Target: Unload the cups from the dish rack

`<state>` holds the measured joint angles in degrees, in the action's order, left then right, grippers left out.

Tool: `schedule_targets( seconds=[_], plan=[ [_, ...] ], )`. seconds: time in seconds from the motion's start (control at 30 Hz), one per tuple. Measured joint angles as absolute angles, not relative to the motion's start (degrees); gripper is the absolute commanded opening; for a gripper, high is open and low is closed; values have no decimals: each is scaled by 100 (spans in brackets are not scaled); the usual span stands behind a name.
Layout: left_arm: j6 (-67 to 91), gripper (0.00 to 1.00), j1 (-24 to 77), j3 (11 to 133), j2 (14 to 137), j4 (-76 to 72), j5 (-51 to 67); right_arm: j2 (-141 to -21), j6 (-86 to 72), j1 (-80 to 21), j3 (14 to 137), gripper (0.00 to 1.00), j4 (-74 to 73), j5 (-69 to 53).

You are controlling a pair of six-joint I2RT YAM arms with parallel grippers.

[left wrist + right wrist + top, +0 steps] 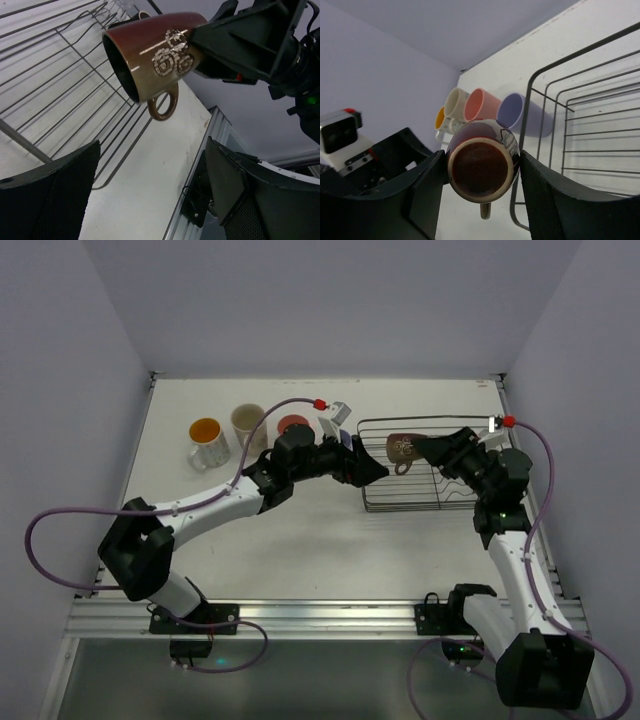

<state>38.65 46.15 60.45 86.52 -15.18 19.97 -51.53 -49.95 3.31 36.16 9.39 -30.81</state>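
My right tool (428, 448) clamped on the brown mug (480, 167), mug tipped sideways over the dish rack's (430, 498) left end, seemingly clear of the wires, left tool (375, 472) spread wide, holding nothing, other cups (247, 423) along the desk's (300, 540) far edge

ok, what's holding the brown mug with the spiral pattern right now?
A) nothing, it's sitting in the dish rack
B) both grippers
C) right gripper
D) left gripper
C: the right gripper has a finger on each side of the brown mug, holding it lifted off the dish rack. The left gripper is open beside it, touching nothing.
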Motion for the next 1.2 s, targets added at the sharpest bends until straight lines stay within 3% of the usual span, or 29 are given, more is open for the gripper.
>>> schedule_targets(
  seconds=[0.23,0.53,0.63,0.8,0.83,0.87,0.93,0.97,1.1,1.2],
  plan=[
    [4261,85,4615,6184,9050,-2237,2012,-5081,-5583,298,3286,11,1817,-3754],
    [4635,64,4587,6042,9050,-3365,2067,-5109,-6003,-64,3044,12,2362,-4021],
    [4845,49,4578,5927,9061,-3671,2174,-5162,-6182,-276,3013,13,2652,-4060],
    [5188,8,4556,5601,9028,-4165,2287,-5290,-6460,-447,2895,17,3079,-4051],
    [5207,3,4558,5544,8978,-4259,2324,-5356,-6539,-460,2851,20,3157,-4038],
    [5177,0,4558,5481,8892,-4219,2274,-5428,-6619,-484,2814,35,3267,-4053],
    [5151,0,4563,5345,8742,-4167,2220,-5496,-6716,-543,2773,52,3422,-4069],
    [5122,0,4567,5282,8646,-4097,2158,-5513,-6755,-572,2762,68,3465,-4084],
    [4775,0,4584,5166,8066,-3465,1730,-5507,-6748,-593,2746,97,3459,-4045],
    [4296,0,4582,5264,7535,-2652,1155,-5376,-6521,-593,2746,99,3142,-3944]
  ],
)
